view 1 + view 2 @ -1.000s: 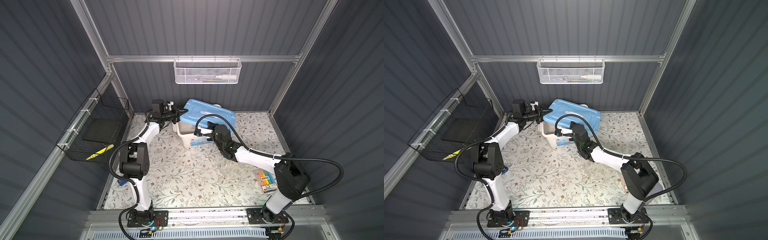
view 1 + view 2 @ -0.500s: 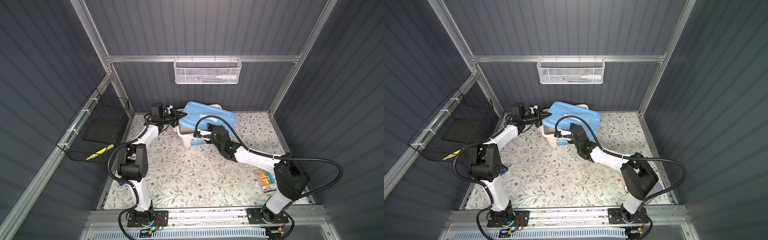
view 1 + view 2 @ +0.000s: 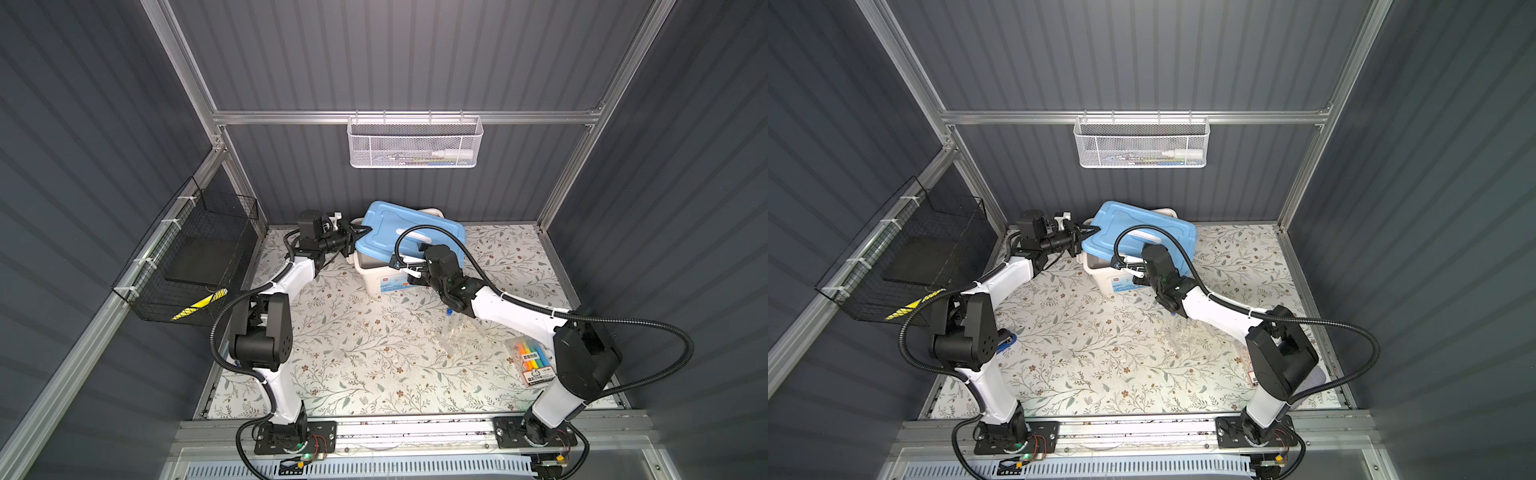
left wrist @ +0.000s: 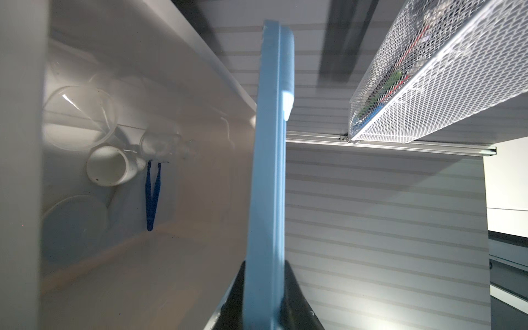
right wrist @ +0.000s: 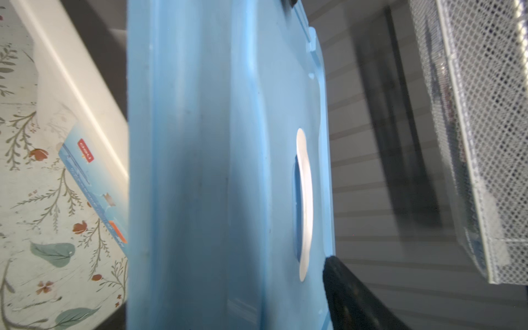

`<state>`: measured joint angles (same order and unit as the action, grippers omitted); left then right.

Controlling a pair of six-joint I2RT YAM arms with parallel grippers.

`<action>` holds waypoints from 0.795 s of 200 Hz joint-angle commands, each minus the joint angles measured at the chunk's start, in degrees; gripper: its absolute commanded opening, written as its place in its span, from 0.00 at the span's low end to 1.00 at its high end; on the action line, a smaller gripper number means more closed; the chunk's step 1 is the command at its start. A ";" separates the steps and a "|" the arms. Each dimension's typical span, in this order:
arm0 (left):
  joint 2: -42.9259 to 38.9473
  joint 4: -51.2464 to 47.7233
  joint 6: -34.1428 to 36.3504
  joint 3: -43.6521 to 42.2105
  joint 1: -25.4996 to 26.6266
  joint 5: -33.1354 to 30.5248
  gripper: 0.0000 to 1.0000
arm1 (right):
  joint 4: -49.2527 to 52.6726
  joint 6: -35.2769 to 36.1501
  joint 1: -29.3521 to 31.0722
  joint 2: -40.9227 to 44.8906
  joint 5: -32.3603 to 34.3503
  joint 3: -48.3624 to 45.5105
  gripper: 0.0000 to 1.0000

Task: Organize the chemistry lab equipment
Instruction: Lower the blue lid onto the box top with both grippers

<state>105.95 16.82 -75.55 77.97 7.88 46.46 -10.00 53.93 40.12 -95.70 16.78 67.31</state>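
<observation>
Our left tool (image 3: 353,239) clenches the blue lid (image 3: 411,232) of the bin (image 3: 374,280); the right tool (image 3: 407,267), we cannot tell. The clear rack (image 3: 457,332) near the bin seems light and slippery, so we'd pinch its wall.

In both top views a clear rack (image 3: 457,336) (image 3: 1185,338) sits on the floral bench (image 3: 353,332), right of centre in the frame and faint against the pattern. A blue test-tube cap (image 3: 449,311) shows at its far edge. The left wrist view looks into a white bin (image 4: 185,94), where blue tweezers (image 4: 153,197) lie flat. Near them a small white cup (image 4: 110,165) lies on its side, with a small glass flask (image 4: 160,144) just beside it.
</observation>
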 commanded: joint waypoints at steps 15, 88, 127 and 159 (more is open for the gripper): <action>-2.24 4.16 -0.09 -2.26 -0.67 -3.20 0.15 | 6.94 -4.15 -2.29 2.41 -3.10 2.33 0.81; -4.59 11.74 -2.89 -5.92 -0.63 -7.22 0.14 | 12.85 -9.15 -4.89 3.76 -6.37 4.54 0.82; -5.56 12.10 -2.27 -7.01 -0.67 -8.64 0.15 | 16.58 -14.05 -6.42 4.44 -9.37 6.08 0.85; -6.32 12.61 -1.93 -8.47 -0.67 -10.08 0.15 | 19.69 -16.53 -8.23 4.01 -11.48 7.95 0.85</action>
<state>102.02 27.16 -79.35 71.13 7.97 40.18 6.61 41.06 33.41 -93.14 7.35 72.36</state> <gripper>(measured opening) 0.179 0.849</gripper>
